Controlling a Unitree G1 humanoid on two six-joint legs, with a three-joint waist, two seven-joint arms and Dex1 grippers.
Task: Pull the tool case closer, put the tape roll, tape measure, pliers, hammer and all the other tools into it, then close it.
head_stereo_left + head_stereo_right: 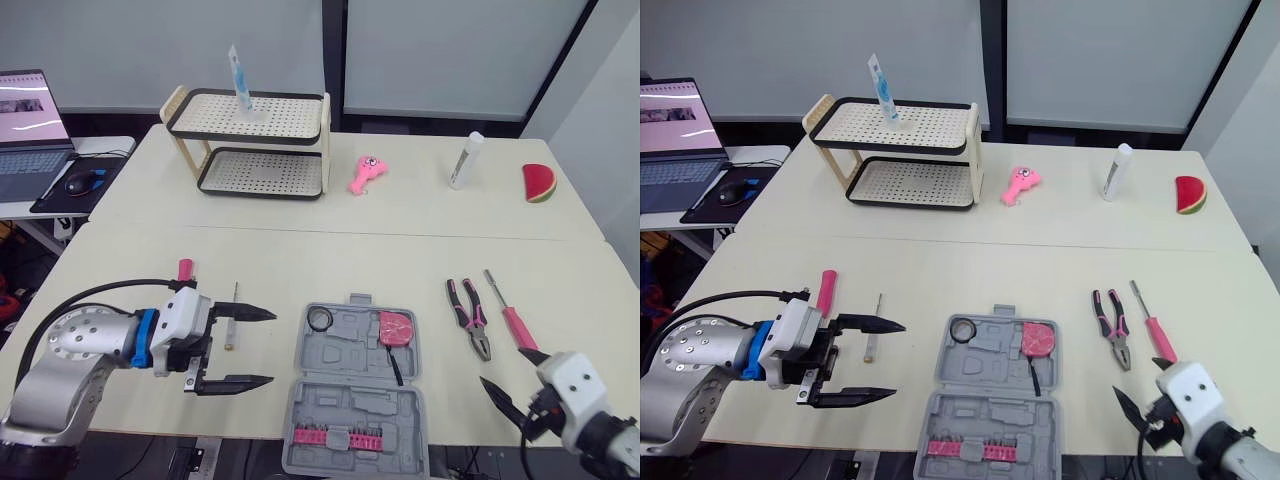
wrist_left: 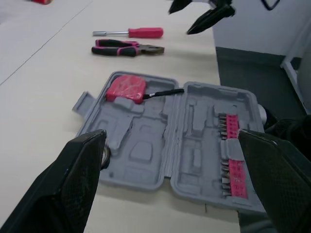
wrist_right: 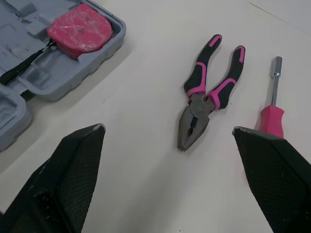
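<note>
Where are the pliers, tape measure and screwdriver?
pliers [image 3: 198, 103], right wrist view, on the pivot joint.
tape measure [image 3: 80, 30], right wrist view, top of its pink body.
screwdriver [image 1: 518, 326], left eye view, on its pink handle.

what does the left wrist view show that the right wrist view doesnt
Left wrist, not right wrist: the whole open grey plastic tool case, its row of pink bits, and the right gripper, open. Right wrist, not left wrist: no extra tool that I can tell. Both: the pink tape measure in a corner of the case, the pink-and-black pliers and the pink-handled driver side by side on the cream table.
</note>
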